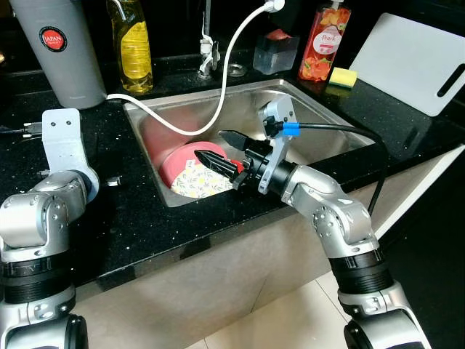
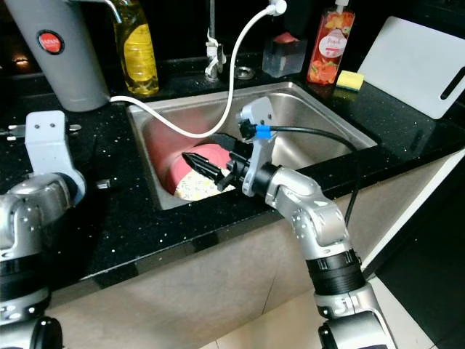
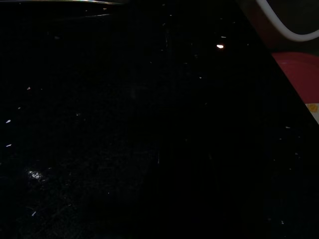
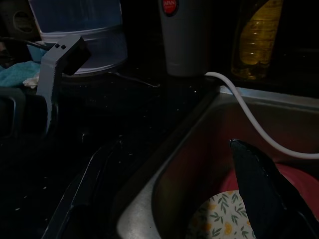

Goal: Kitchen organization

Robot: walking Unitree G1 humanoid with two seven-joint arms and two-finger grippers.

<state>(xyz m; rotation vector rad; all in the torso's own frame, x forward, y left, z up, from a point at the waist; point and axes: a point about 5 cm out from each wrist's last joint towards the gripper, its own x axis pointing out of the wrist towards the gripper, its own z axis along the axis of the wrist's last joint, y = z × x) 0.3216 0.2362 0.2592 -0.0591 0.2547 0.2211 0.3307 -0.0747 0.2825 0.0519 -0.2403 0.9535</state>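
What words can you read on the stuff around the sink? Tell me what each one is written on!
"JAPAN" in a red circle on the grey jug; the smaller line beneath it is too small to read.
"Peach" on the label of the red soap bottle; the rest of that label is too small to read.
Yellow oil bottle: no words can be made out.
White cutting board: no writing.
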